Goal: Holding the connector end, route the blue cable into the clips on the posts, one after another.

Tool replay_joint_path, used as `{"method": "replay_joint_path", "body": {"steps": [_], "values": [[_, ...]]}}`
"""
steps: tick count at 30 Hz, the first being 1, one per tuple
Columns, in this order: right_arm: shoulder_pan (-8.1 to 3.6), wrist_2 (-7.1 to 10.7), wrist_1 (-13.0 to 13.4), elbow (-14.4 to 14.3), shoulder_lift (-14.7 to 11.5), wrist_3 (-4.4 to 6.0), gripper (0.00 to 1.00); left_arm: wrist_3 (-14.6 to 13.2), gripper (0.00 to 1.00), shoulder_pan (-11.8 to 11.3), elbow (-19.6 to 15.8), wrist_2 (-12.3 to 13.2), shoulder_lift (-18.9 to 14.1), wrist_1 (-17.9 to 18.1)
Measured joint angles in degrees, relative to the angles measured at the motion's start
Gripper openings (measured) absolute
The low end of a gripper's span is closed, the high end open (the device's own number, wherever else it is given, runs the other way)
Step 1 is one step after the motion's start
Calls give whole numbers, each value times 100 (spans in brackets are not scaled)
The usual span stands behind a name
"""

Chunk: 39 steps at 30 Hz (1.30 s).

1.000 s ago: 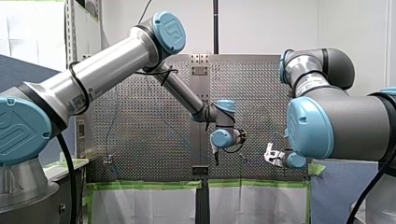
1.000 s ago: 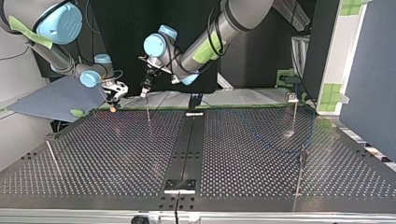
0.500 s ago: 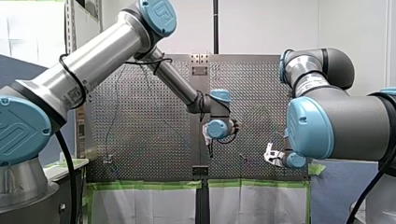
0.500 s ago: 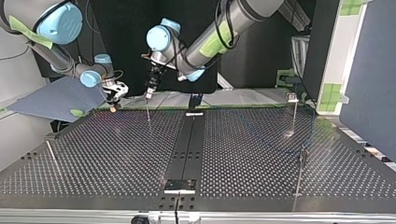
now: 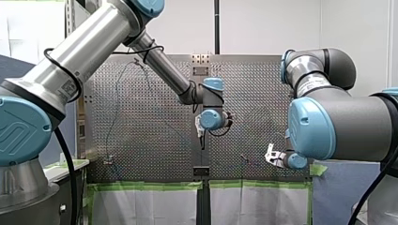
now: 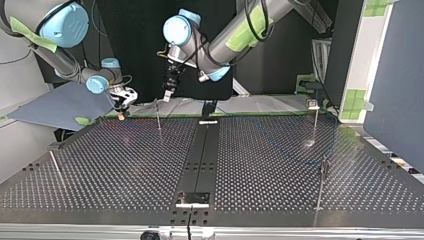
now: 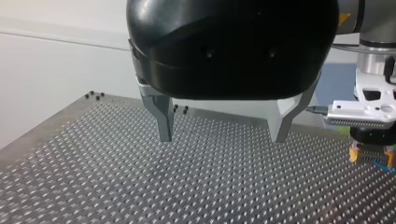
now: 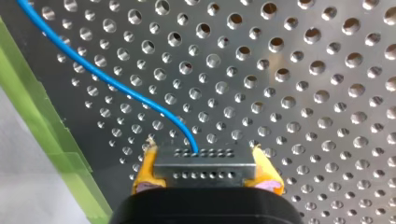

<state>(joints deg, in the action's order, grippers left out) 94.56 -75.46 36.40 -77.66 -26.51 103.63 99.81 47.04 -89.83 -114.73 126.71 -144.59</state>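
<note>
In the right wrist view my right gripper has its yellow pads shut on a metal connector, from which the blue cable runs off over the perforated wall panel. In the top view that gripper hangs low at the far left edge. My left gripper is open with nothing between its metal fingers. It hovers in the top view above and just right of a thin post. Other posts stand at the right.
A leaning post stands at the top view's left edge. A black strip with a bracket runs down the wall panel's middle. Green tape lines the far edge. A blue-grey panel lies behind my right gripper.
My left gripper has risen and moved to the top view's right, away from the thin post it stood over. My right arm has stayed still with the connector.
</note>
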Motion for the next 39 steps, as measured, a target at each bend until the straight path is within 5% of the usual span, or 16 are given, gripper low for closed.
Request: {"method": "replay_joint_path", "body": {"steps": [29, 39], "values": [[22, 3, 1, 1, 0, -9, 0, -20, 100, 22, -1567, -167, -1566, 241], [-13, -187, -63, -1, -6, -350, 0, -23, 100, 10, -2070, -166, -2069, 245]]}}
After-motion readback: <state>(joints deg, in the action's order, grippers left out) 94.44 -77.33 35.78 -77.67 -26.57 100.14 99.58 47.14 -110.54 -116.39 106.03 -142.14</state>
